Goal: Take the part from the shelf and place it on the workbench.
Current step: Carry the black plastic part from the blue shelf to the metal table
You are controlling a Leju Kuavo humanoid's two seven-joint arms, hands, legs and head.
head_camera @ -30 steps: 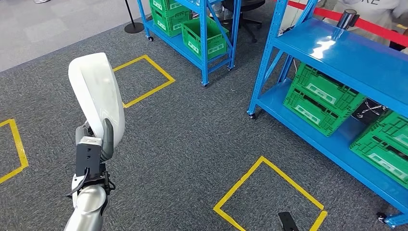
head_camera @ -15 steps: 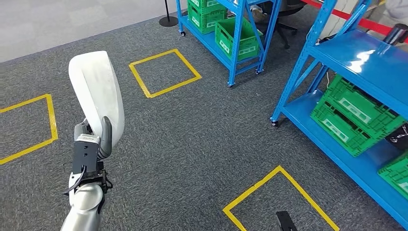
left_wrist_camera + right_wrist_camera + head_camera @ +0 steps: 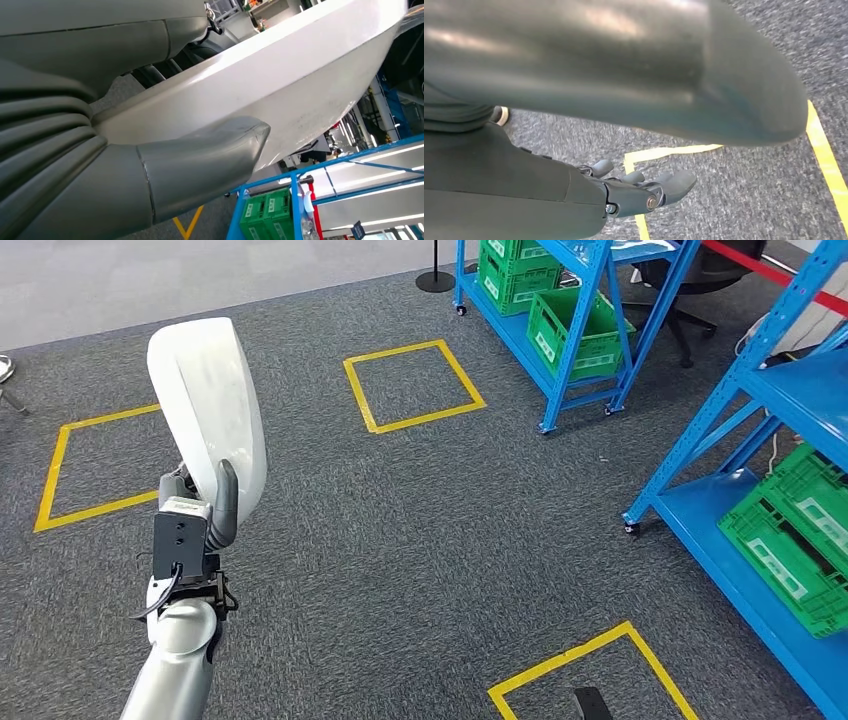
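Over grey carpet, left hand grasps white part, holding it upright. Right hand hangs released, fingers apart. Whole picture slides: blue shelves drift right, so robot turns away. Workbench not reached yet.

Left hand grips white part — blue shelf, green crates beyond.
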